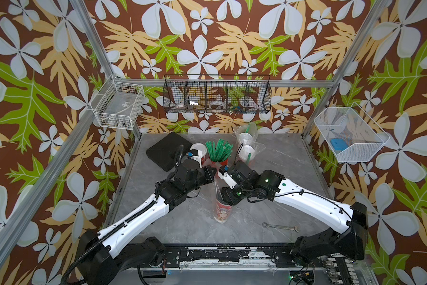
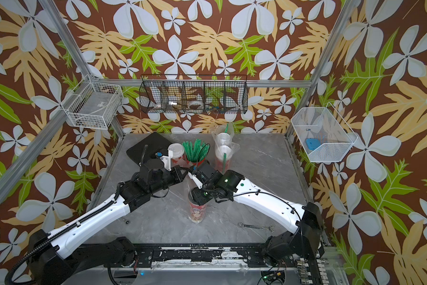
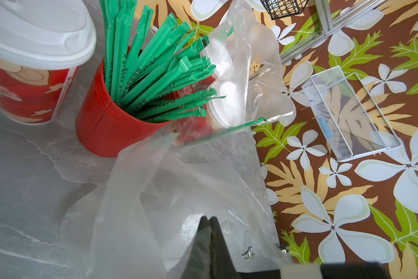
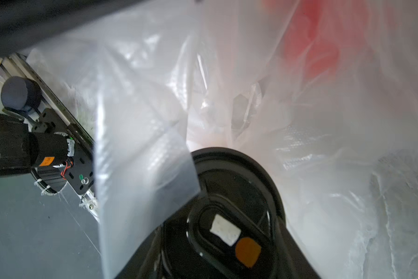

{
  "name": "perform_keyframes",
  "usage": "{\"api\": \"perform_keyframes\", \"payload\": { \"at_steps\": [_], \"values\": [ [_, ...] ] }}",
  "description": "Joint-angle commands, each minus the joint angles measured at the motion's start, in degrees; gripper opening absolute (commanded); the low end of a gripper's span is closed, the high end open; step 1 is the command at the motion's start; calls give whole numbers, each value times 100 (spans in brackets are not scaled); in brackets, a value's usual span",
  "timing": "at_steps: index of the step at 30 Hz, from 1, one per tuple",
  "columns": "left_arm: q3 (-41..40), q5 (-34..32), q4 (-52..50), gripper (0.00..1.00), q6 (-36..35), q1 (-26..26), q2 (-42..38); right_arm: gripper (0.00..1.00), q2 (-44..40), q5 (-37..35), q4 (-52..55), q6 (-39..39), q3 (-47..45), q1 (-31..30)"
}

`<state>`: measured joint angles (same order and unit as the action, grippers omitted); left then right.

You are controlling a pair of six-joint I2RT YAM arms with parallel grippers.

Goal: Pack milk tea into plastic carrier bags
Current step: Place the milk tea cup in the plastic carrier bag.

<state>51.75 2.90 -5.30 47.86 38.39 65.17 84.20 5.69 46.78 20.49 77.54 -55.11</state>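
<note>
Pinches the rim of the open plastic bag (image 3: 179, 193) with the left claw (image 3: 209, 221), shut tight on the film. Grips, by the look of it, the top of the black-lidded cup (image 1: 222, 213) with the right claw (image 1: 223, 198), set about half open around the black lid (image 4: 227, 205). Stands that cup upright on the bench (image 1: 187, 222) straight below the right claw, between the two claws, with film already round it.

To seat it well: hold the rim high and taut with the left claw, pulled away from the right one, so that no loose flap folds under the base or across the lid. Lower straight down, without tilt. Let go only once flat on the bench. Leave room on the left claw's side for a second cup. Withdraw straight up, clear of the film.

Counted:
- Four cups:
  - one black-lidded, under the right claw
  - one white-lidded cup (image 1: 198, 149), loose just beyond the left claw
  - two white-lidded in the packed bag (image 1: 255, 146), well beyond the right claw
- Two bags.
- One red pot of green straws (image 1: 218, 150), beyond both claws.
- One spanner (image 1: 280, 227), well to the right of the right claw.
</note>
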Motion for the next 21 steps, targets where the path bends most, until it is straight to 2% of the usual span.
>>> {"api": "perform_keyframes", "payload": {
  "at_steps": [1, 3, 6, 10, 13, 21],
  "values": [
    [-176, 186, 458, 0, 75, -7, -142, 56, -10, -214, 594, -102, 85, -258],
    [-363, 247, 507, 0, 84, -7, -243, 61, 0, -227, 602, -89, 71, -393],
    [-578, 380, 534, 0, 118, -7, -329, 77, 47, -218, 573, -13, 13, -486],
    [-750, 506, 472, 0, 138, -3, -444, 85, 23, -271, 536, 60, 141, -514],
    [-832, 421, 264, 0, 74, -5, -578, 91, -43, -337, 490, 54, 312, -517],
    [-884, 284, 8, 0, -81, -7, -663, 96, -62, -911, 588, -248, 1142, -509]
  ]
}}
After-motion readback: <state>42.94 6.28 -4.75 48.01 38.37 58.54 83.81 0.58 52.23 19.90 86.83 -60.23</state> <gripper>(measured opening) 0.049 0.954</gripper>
